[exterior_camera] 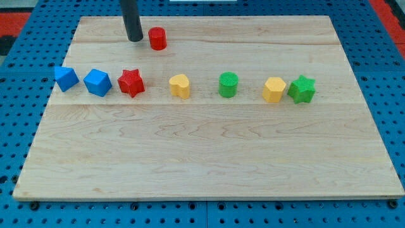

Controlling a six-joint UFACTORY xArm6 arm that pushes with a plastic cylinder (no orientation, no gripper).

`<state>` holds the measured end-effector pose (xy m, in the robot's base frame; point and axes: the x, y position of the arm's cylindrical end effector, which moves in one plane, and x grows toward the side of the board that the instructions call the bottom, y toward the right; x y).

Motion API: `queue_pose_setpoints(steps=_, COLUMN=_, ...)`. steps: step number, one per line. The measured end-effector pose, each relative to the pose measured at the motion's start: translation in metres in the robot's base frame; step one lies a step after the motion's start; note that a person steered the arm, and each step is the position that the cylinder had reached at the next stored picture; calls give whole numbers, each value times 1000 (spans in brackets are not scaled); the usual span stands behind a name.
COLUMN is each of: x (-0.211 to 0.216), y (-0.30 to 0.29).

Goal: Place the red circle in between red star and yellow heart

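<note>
The red circle (157, 38) stands near the view's top, left of centre. My tip (135, 39) rests on the board just to its left, a small gap apart. The red star (131, 82) lies lower down in a row of blocks. The yellow heart (180, 85) is to the star's right, with a gap between them. The red circle is above that gap, toward the view's top.
The row on the wooden board (209, 164) also holds two blue blocks (66, 78) (97, 82) at the left, a green circle (228, 84), a yellow hexagon-like block (274, 89) and a green star (302, 89) close beside it.
</note>
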<state>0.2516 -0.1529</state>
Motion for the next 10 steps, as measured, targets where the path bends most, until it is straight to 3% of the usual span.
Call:
queue_pose_setpoints(steps=1, x=-10, y=-4)
queue_pose_setpoints(steps=2, x=7, y=34)
queue_pose_setpoints(steps=3, x=-12, y=31)
queue_pose_setpoints(steps=4, x=-3, y=63)
queue_pose_setpoints(steps=5, x=43, y=56)
queue_pose_setpoints(steps=6, x=35, y=37)
queue_pose_setpoints(steps=8, x=6, y=69)
queue_pose_setpoints(steps=9, x=19, y=93)
queue_pose_setpoints(steps=10, x=45, y=70)
